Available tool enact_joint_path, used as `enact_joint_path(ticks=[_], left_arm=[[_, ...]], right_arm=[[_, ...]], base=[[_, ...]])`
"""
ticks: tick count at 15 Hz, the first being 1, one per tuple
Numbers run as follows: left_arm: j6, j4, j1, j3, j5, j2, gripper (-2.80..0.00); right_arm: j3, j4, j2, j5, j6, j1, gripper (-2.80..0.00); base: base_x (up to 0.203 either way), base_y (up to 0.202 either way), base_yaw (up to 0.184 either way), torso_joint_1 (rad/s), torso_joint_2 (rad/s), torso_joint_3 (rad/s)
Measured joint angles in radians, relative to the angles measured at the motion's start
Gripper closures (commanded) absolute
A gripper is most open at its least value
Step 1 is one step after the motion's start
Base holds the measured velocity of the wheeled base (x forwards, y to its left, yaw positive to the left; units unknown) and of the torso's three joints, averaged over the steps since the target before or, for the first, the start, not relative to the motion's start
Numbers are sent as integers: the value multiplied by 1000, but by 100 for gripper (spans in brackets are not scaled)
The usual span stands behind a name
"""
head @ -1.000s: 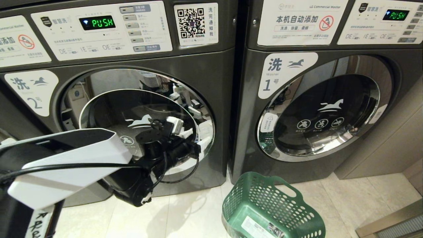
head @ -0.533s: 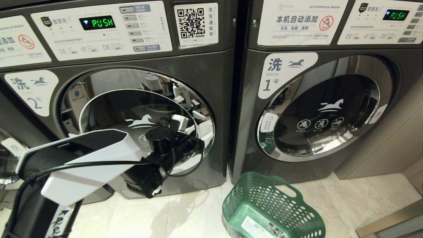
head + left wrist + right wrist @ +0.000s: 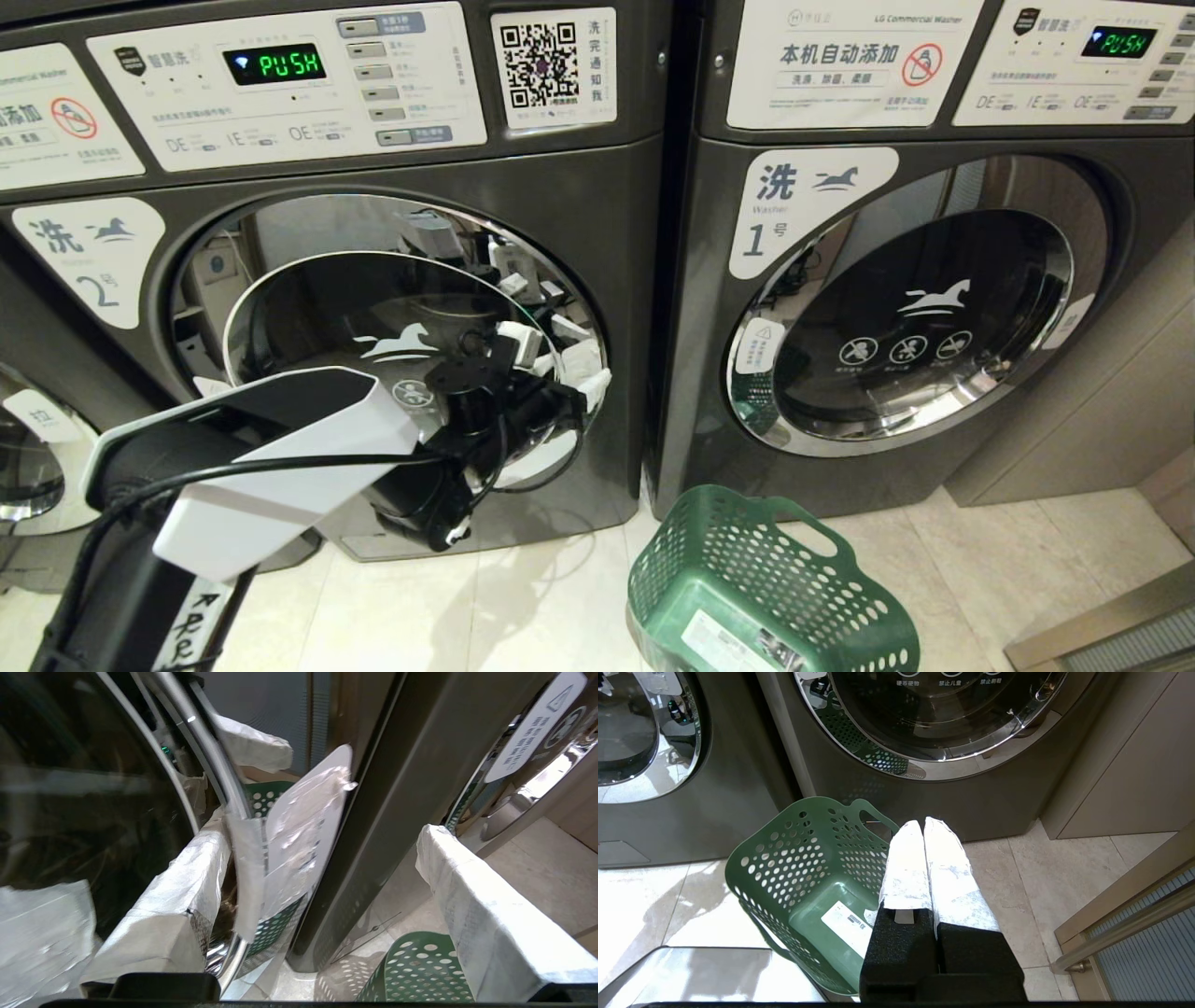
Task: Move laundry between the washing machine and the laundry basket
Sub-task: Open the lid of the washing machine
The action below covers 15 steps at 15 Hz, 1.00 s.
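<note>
Washer (image 3: 597, 187) marked 2 stands far left, door shut; the left gripper (image 3: 569, 359), fingers spread wide, is at its door's right rim. Right gripper (image 3: 924, 858), fingers pressed together, hangs over the basket (image 3: 747, 569), near right.

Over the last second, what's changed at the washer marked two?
The left gripper, fingers open and empty, has pushed further right across the washing machine toward its door's right rim. Door shut, laundry basket and shut right gripper unchanged.
</note>
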Motion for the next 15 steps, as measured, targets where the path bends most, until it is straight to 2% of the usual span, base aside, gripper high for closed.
enact_joint_path(ticks=[8, 15], left_arm=[[-6, -5, -28, 32, 0, -14, -280], [-14, -45, -31, 173, -2, -62, -280]], right_arm=[[0, 0, 0, 0, 0, 0, 0], [0, 0, 0, 0, 0, 0, 0]], base=[[0, 0, 0, 0, 0, 0], [0, 0, 0, 0, 0, 0]])
